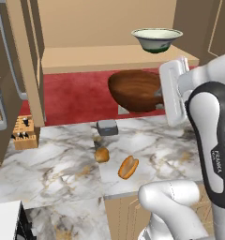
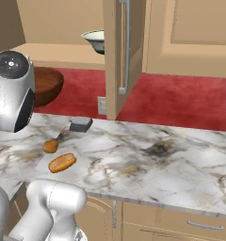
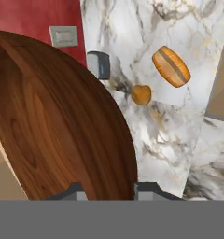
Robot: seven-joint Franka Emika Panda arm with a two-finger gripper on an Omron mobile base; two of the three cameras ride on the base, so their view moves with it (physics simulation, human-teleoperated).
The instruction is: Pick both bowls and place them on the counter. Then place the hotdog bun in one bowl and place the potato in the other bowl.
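Left base view: the glossy dark brown bowl (image 1: 135,90), wood-grained, hung in the air above the marble tabletop (image 1: 53,164) against the red wall, its right rim meeting the white hand of the arm; the cream bowl (image 1: 157,40) with its dark green band stood on the tan shelf (image 1: 86,58) above. On the tabletop lay the small round potato (image 1: 101,154) and, just beside it, the split orange-tan hotdog bun (image 1: 128,167), with a small grey block (image 1: 107,127) behind them and a wooden knife block (image 1: 24,133) at far left. Right base view: an open cabinet door (image 2: 122,52) hid part of the cream bowl. Hand view: the pincer (image 3: 108,190) pinched the brown bowl's rim, one fingertip (image 3: 149,189) showing outside the wall.
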